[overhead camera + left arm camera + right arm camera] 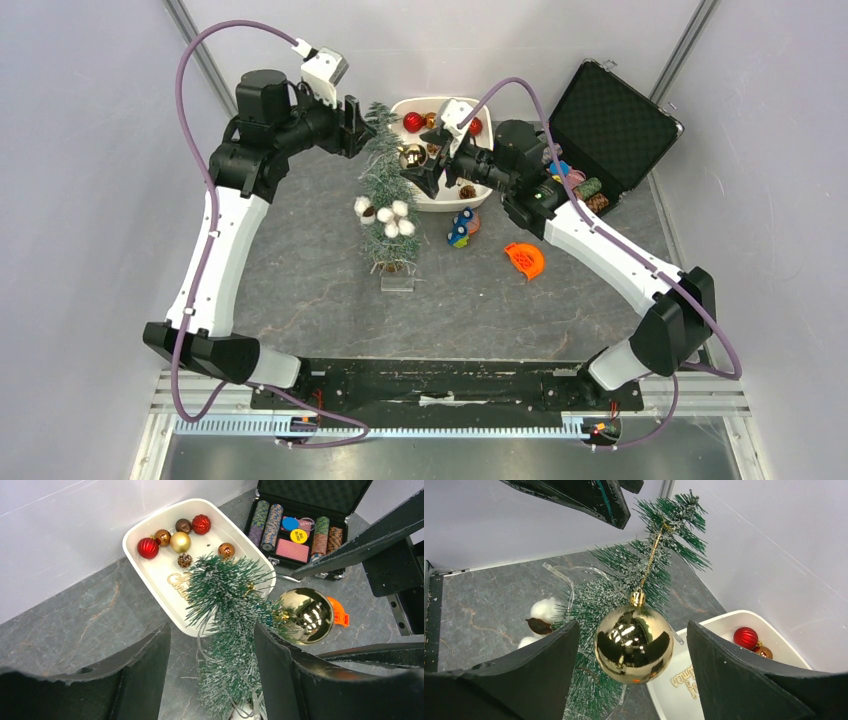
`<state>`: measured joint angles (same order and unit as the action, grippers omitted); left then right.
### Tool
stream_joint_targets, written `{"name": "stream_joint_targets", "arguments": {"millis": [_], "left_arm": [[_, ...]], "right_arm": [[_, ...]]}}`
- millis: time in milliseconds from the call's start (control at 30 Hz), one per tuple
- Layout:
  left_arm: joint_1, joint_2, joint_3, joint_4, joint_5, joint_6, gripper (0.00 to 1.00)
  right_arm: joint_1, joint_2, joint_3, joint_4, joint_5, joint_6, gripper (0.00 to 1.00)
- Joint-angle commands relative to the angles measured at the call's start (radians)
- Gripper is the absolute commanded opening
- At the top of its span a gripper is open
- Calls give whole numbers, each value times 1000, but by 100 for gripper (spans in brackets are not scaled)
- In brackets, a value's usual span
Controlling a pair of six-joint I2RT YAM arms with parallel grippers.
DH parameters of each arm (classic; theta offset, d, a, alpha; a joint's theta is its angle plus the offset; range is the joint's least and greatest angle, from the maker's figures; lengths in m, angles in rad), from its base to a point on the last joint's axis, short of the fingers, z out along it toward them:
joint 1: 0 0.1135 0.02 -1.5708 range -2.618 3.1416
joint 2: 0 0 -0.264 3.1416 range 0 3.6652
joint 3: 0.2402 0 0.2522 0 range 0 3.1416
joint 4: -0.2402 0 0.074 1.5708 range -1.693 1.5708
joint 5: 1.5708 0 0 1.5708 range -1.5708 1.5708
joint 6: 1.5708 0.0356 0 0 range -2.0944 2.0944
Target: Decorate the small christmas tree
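Okay so, nearest the arm bases the small christmas tree (378, 190), a slim frosted-green bristly cone on a clear square base, stands upright on the grey stone-look table (300, 280). It has five white cotton puffs (385, 213) low down. One shiny gold ball ornament (634, 643) hangs by a gold cord from an upper branch. The left gripper (212, 630) has its fingers spread either side of the treetop. The right gripper (633, 630) is spread around the ball, not touching it. Behind that sits one white oblong plastic tray (162, 570) with two red baubles, three coppery, one gold and two pinecones. Farthest right is one open black foam-lined case (310, 490).
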<state>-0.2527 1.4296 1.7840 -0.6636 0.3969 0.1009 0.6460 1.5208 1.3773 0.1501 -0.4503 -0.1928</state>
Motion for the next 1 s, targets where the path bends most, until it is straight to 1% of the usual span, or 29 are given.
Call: {"name": "stream_joint_targets", "arguments": {"millis": [0,200,300,467,567,633,700,767,800,900,967], "left_arm": [[1,-43,-16,-4,17,34,69],[1,-53,-17,-16,13,44,72],[1,-72,-20,-31,1,61,75],[2,-125,-47,-41,-64,88,82],[1,-157,-71,-41,-117,96,85],[3,-171,-90,-39,-163,97,86],[8,-180,-108,-34,-211,95,87],[19,-182,-124,-29,-248,91,88],[29,-181,-133,-27,-259,90,88],[64,-172,-161,-15,-264,79,89],[100,-163,-180,-7,-262,68,89]], "right_arm": [[4,-44,8,0,-2,-27,81],[5,-44,26,-18,1,-32,82],[5,-62,28,-26,-8,-41,82],[4,-114,28,-54,7,-60,85],[4,-153,28,-57,14,-53,87],[3,-176,31,-62,90,-39,89],[-7,-193,34,-79,206,-33,91],[-41,-203,28,-90,309,-8,93],[-69,-206,19,-88,328,13,93],[-200,-214,-34,-60,316,122,94],[-257,-219,-87,-46,366,147,94]]}}
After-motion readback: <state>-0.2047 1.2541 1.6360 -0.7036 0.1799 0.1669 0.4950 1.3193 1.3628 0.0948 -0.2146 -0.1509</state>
